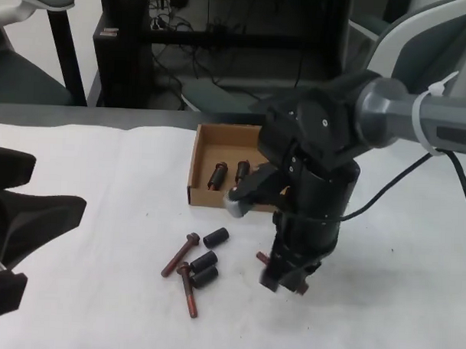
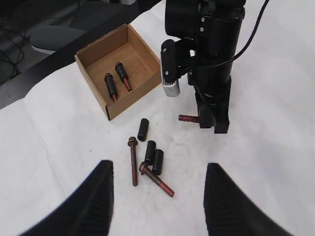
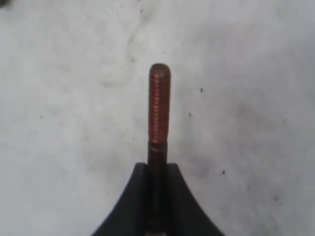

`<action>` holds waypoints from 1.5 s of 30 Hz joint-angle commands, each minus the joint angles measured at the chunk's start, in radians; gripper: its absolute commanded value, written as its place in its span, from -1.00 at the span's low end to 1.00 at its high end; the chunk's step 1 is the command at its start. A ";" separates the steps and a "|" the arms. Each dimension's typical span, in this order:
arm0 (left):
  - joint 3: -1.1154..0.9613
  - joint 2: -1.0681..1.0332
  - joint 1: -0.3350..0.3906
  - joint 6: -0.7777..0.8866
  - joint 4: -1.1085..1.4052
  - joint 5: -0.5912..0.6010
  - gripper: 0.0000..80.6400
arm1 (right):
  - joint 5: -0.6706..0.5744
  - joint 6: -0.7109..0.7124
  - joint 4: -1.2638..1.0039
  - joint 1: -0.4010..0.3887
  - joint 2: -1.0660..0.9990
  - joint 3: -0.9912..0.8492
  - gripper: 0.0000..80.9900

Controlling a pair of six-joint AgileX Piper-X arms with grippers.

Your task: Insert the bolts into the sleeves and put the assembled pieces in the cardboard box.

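Observation:
My right gripper (image 3: 157,183) is shut on a copper-coloured bolt (image 3: 159,103), whose threaded end sticks out past the fingertips just above the white cloth. In the high view that gripper (image 1: 287,281) points down right of the loose parts, with the bolt (image 1: 262,257) poking out sideways. Two loose bolts (image 1: 180,255) (image 1: 188,289) and three black sleeves (image 1: 215,237) (image 1: 203,261) (image 1: 205,277) lie on the cloth. The cardboard box (image 1: 194,162) holds two assembled pieces (image 1: 218,175) (image 1: 241,171). My left gripper (image 2: 158,196) hangs open, well above the loose bolts (image 2: 133,161) and sleeves (image 2: 149,152).
A white cloth (image 1: 102,185) covers the bench. The left arm's dark bulk (image 1: 20,228) fills the left edge of the high view. The right arm (image 1: 326,147) leans over the box's right side. Chairs and a dark rack stand behind the bench.

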State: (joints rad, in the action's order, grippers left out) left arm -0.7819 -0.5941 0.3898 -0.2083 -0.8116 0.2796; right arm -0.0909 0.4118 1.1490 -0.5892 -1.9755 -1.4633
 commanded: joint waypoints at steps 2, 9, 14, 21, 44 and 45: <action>-0.002 0.008 0.001 -0.002 0.008 -0.010 0.39 | 0.024 0.384 0.032 -0.022 0.025 -0.015 -0.99; -0.002 0.008 0.001 -0.021 0.053 -0.010 0.39 | 0.017 0.770 -0.057 -0.050 0.025 -0.015 -0.99; -0.002 0.008 0.001 -0.077 0.061 -0.010 0.39 | 0.025 0.997 -0.066 -0.080 0.020 -0.015 -0.99; -0.002 0.008 0.001 -0.077 0.052 -0.010 0.39 | 0.104 1.171 -0.064 -0.100 0.021 -0.013 -0.99; -0.002 0.008 0.001 -0.087 0.061 -0.010 0.39 | 0.130 1.128 -0.174 -0.109 -0.039 0.036 -0.88; -0.002 0.008 0.001 -0.087 0.061 -0.010 0.39 | 0.130 1.112 -0.181 -0.109 -0.039 0.036 -0.65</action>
State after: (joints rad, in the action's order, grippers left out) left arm -0.7819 -0.5941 0.3898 -0.2926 -0.7630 0.2796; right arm 0.0416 1.5605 0.9979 -0.6976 -2.0187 -1.4260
